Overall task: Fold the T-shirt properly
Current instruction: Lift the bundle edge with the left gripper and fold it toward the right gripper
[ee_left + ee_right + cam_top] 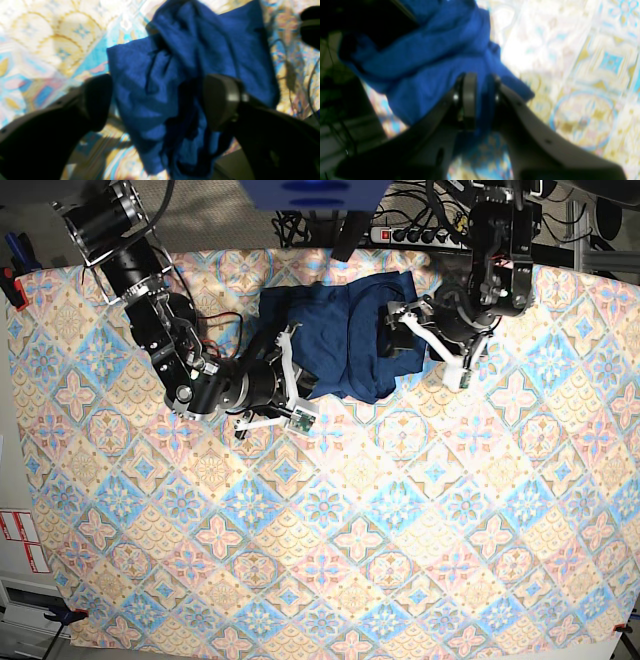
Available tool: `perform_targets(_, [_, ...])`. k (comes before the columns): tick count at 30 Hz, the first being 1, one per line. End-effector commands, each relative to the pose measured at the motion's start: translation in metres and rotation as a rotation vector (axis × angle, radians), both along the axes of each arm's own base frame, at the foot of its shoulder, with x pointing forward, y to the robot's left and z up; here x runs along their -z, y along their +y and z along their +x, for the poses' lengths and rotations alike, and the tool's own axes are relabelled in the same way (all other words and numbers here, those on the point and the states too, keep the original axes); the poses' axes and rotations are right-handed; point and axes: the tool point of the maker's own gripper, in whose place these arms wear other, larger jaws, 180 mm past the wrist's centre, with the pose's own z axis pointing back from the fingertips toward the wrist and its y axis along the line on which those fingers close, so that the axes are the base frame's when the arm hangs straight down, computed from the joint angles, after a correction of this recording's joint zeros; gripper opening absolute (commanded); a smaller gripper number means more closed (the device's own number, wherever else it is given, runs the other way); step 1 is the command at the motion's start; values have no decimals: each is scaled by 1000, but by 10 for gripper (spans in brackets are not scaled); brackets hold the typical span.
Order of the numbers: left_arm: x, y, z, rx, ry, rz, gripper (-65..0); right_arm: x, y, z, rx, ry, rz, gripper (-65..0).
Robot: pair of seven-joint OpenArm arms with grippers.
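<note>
T-shirt (345, 335): dark navy, soft knit, plain, no print. It lies bunched in a rough, partly folded heap at the near edge of my desk (400, 530), near the middle of that edge. Layers overlap unevenly, with deep creases and a rumpled lower right edge. One flat panel (140, 82) faces my left wrist camera, with wrinkled folds beside it. A fold of the fabric (485, 105) sits pinched in my right gripper; most of the shirt rests on the desk.
</note>
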Motion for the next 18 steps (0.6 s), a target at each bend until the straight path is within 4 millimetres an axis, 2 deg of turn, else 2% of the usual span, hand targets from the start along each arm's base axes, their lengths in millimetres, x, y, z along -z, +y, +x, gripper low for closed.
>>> perform_targets(1, [-16,9,7,-19,-54,9,-63,-17,6,9,-10,-45,38,-557])
perform_targets(4, [-29,16,-4,-35,-76,25,-60,-24,9,9,-21,-63,39,-555])
perform_targets(7, [-36,12,-25,-18,-69,29,-60,-20,13,5,-38,-54,37,-542])
perform_targets(10, [-30,8,-52,1,-16,28,-60,-23,27,17,-67,-67,36,-523])
perform_targets(14, [-21,-10,-73,50,38,7,-60,-11,44,21,-101,-30,18,-520])
perform_targets(18, [-19,-22,-80,76,53,-12,-60,-10,71,28,-151,-24,18,-519])
